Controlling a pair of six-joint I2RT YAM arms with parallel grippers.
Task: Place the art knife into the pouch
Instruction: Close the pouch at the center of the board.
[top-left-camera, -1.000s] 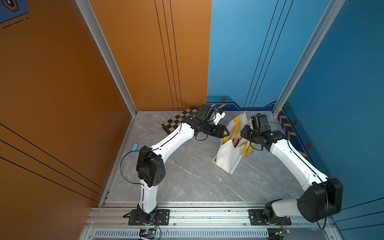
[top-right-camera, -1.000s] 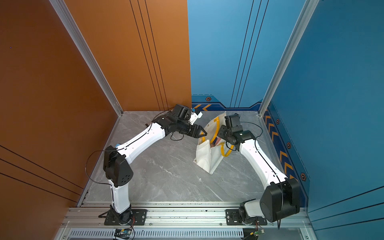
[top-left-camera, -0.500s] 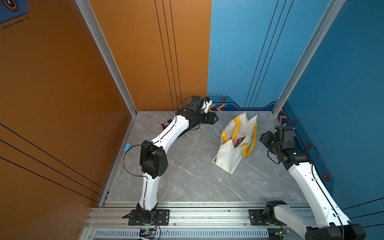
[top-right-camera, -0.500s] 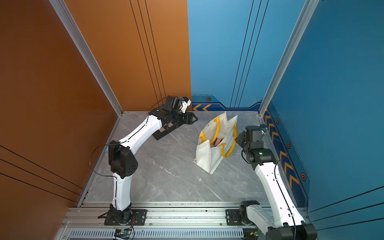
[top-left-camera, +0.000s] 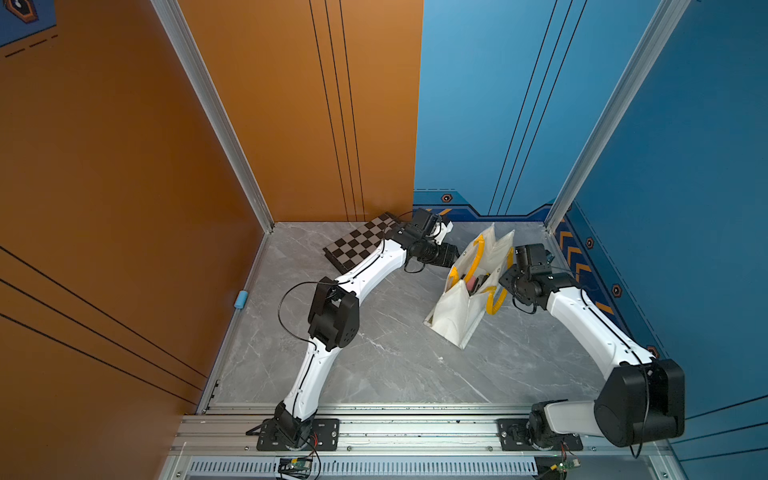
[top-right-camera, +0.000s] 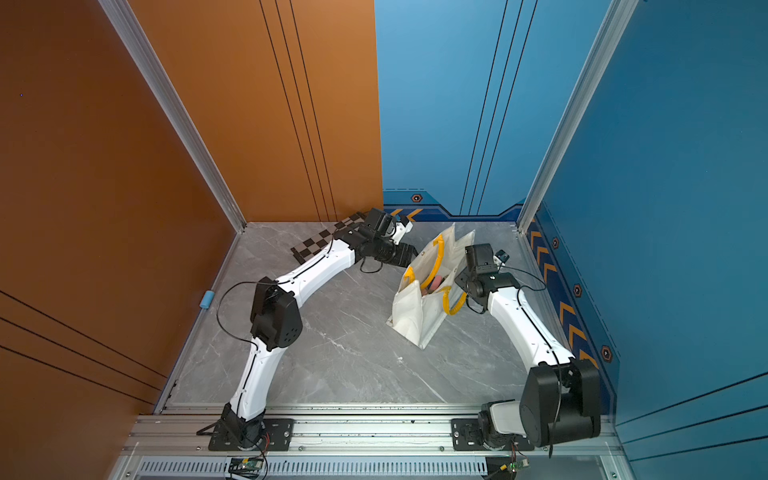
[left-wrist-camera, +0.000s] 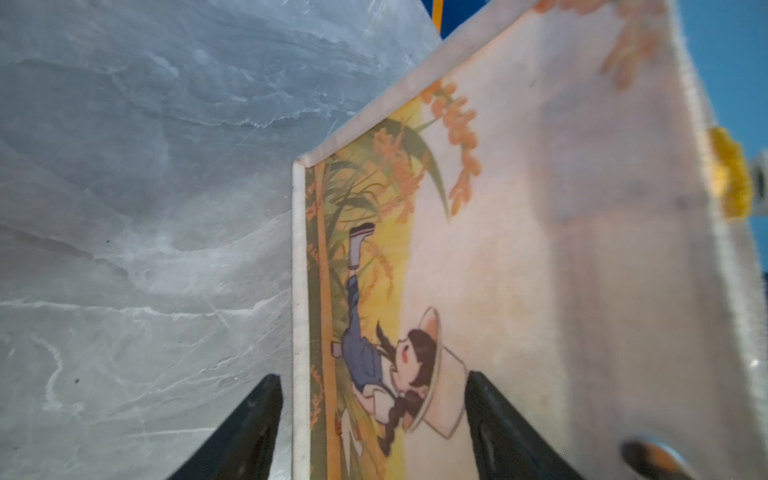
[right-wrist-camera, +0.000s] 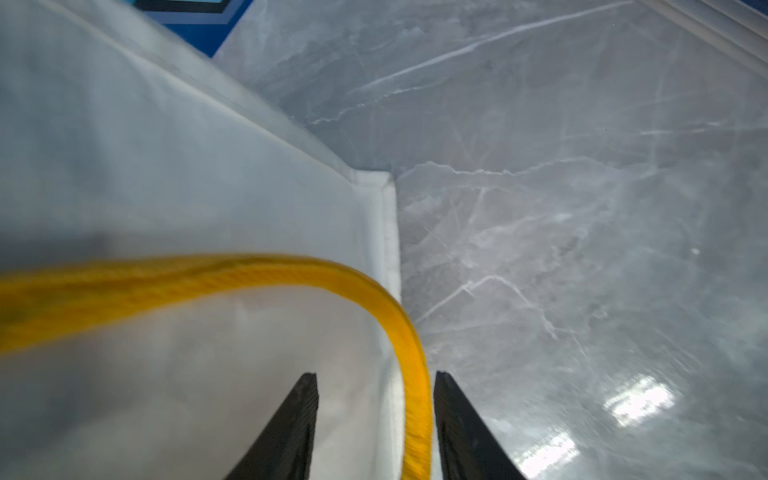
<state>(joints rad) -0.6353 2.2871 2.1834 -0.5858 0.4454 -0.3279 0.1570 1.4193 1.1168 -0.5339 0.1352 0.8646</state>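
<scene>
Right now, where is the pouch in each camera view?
Top view: pouch right of centre, standing open.
Top view: pouch just right of centre.
Left wrist: its printed side, close ahead.
Right wrist: its plain side.
Shared landmark: yellow handles.

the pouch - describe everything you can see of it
The pouch is a cream fabric tote with two yellow handles and a printed girl in a wheat field. It stands upright on the grey marble table, mouth open, something pink inside. The open left tool faces its printed side; one handle runs between the jaws of the open right tool.
</scene>
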